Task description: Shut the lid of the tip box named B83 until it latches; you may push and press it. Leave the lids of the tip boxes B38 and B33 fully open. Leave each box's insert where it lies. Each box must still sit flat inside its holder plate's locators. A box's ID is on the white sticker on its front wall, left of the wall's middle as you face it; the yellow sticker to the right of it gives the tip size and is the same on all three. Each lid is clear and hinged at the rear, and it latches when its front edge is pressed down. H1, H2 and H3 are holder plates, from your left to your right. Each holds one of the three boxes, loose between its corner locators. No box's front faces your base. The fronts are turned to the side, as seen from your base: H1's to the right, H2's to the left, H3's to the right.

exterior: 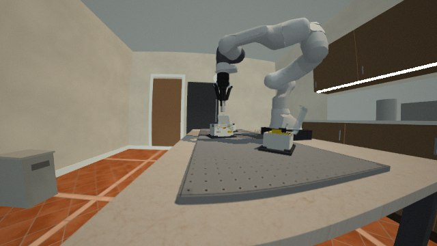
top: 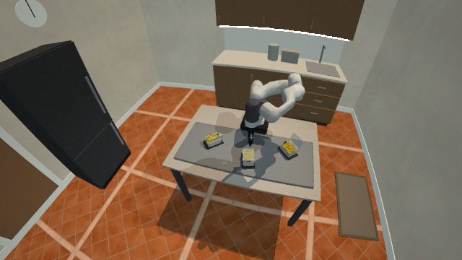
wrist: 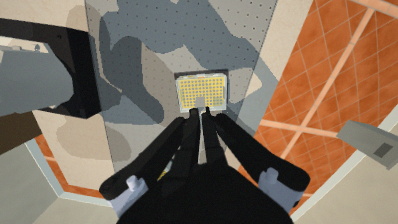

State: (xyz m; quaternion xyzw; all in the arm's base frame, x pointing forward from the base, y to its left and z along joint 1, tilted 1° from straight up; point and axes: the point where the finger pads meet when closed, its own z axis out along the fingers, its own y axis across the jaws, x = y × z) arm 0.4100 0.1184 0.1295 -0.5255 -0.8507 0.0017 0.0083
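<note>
Three tip boxes with yellow tip racks sit on dark holder plates on the grey perforated mat. My gripper [top: 250,141] is shut and empty. It hangs point-down just above the middle box [top: 247,157], on the side nearer my base. In the side view the fingertips [exterior: 222,110] stand over a pale upright panel at the rear of this box [exterior: 222,130], apparently its open lid. Its white and yellow stickers face that camera, but the ID is too small to read. In the wrist view the fingertips [wrist: 201,111] overlap the near edge of the box [wrist: 201,93]. The other two boxes [top: 289,148] [top: 213,139] lie apart on either side.
The nearer box in the side view [exterior: 278,141] has its clear lid [exterior: 300,116] tilted open. My black base mount [top: 254,127] stands at the table's rear edge. A grey bin [exterior: 27,178] stands on the floor beside the table.
</note>
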